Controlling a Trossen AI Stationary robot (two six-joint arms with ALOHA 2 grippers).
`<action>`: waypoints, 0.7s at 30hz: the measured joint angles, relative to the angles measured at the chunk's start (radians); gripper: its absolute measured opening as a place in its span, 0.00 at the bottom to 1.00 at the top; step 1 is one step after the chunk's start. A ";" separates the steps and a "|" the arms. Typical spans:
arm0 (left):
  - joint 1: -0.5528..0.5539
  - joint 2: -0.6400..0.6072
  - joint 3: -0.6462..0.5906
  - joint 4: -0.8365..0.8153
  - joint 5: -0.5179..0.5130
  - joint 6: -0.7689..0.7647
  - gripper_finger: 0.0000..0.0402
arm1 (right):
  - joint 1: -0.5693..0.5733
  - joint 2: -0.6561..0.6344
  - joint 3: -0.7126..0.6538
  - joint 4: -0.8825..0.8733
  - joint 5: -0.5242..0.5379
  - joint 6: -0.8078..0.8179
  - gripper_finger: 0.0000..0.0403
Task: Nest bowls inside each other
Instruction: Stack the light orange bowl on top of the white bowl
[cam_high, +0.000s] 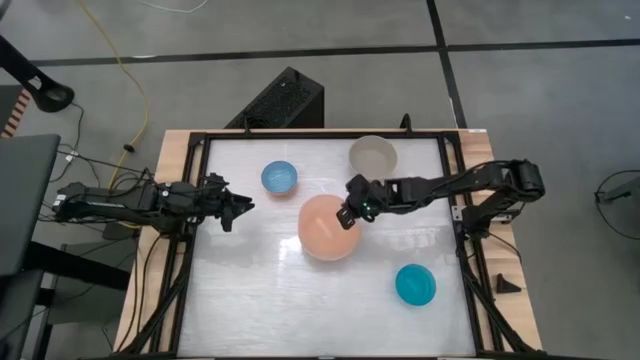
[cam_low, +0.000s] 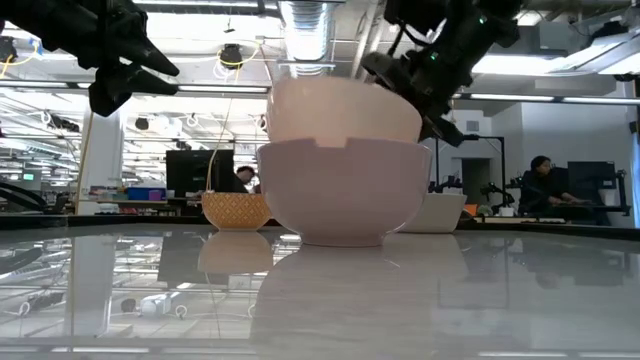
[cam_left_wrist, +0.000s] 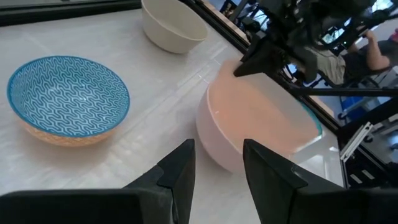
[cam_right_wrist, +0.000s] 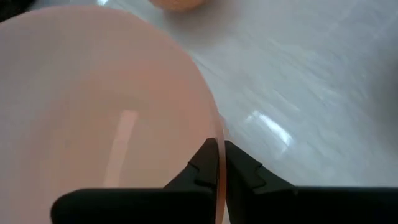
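Note:
A salmon-pink bowl (cam_high: 322, 232) stands mid-table, set into a cream-white bowl (cam_low: 345, 195); the low view shows its upper part above the white rim. My right gripper (cam_high: 349, 214) is shut on the pink bowl's rim at its far right. A grey-beige bowl (cam_high: 373, 155) rests on its base at the far edge. A light blue bowl (cam_high: 279, 177) sits far left of centre and a teal bowl (cam_high: 415, 285) near right. My left gripper (cam_high: 238, 208) hangs open at the table's left, clear of every bowl. My right gripper pinches the pink bowl's thin rim (cam_right_wrist: 217, 140), one finger inside the bowl and one outside. The fingers slant down from the table's far right. The bowl stays upright, its lower part inside the cream-white bowl.
A black metal frame (cam_high: 452, 200) borders the table on all sides. The near left of the table is bare white surface (cam_high: 250, 300). People sit at desks in the room beyond the far edge.

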 joint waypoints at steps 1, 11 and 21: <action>0.000 0.000 0.000 0.000 0.000 -0.004 0.31 | 0.004 0.000 -0.005 0.000 0.003 0.000 0.11; 0.000 0.000 0.000 0.007 -0.003 -0.006 0.31 | 0.013 0.001 -0.010 0.008 0.051 0.001 0.34; 0.000 0.000 0.000 0.006 -0.001 0.007 0.31 | -0.018 -0.071 -0.008 0.031 -0.002 -0.004 0.52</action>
